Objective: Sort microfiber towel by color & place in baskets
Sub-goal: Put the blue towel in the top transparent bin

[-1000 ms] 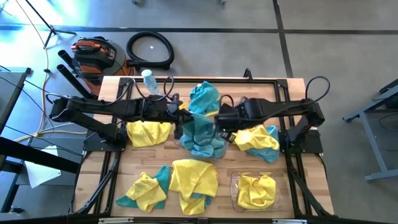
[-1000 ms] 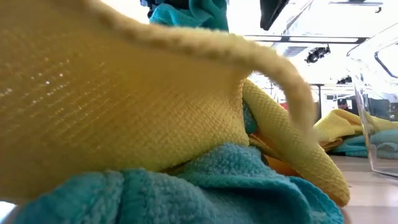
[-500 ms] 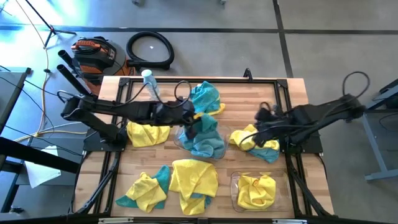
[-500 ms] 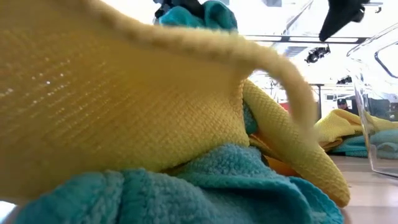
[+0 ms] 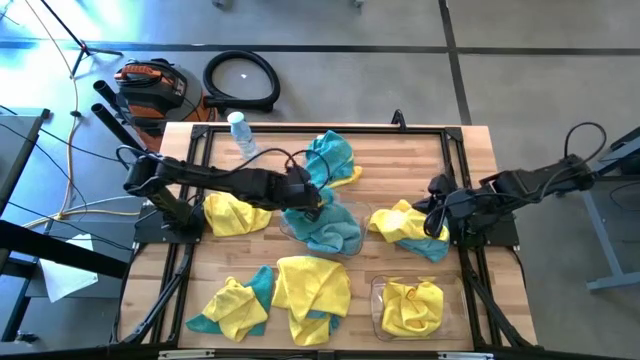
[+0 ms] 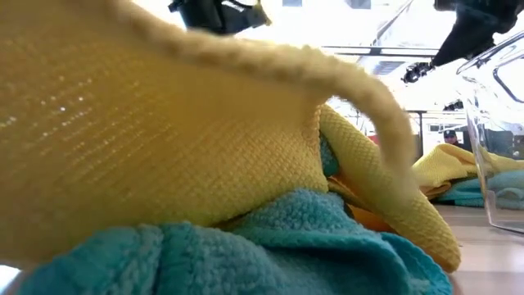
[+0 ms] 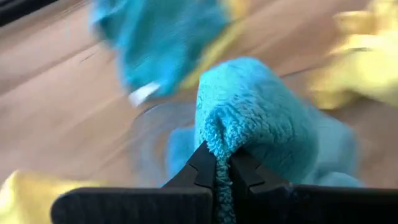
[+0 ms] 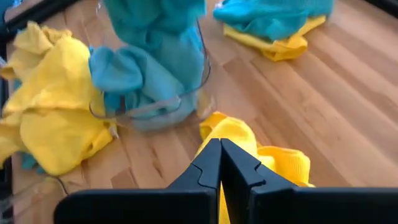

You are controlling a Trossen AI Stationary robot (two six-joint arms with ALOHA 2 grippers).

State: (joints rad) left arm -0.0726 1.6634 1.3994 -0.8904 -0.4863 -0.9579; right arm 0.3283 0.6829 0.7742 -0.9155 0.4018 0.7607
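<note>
Our left tool point(image 7: 216, 163) grips a teal towel point(image 7: 255, 118) over the teal basket point(image 5: 345, 215); right tool point(image 8: 220, 155) is shut and empty above a yellow towel point(image 8: 261, 155). Several desk point(image 5: 470, 165) towels remain.

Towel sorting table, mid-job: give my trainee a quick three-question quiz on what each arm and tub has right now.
1. True or false: the left gripper is shut on a teal towel.
2. What colour towel is pinched in the right gripper? A) teal B) yellow C) none
3. Fill in: the clear tub at the table's middle holds ____ towels, and the clear tub at the near right edge holds a ____ one.

Key: 1 true. 2 C, no towel. 3 teal; yellow.
</note>
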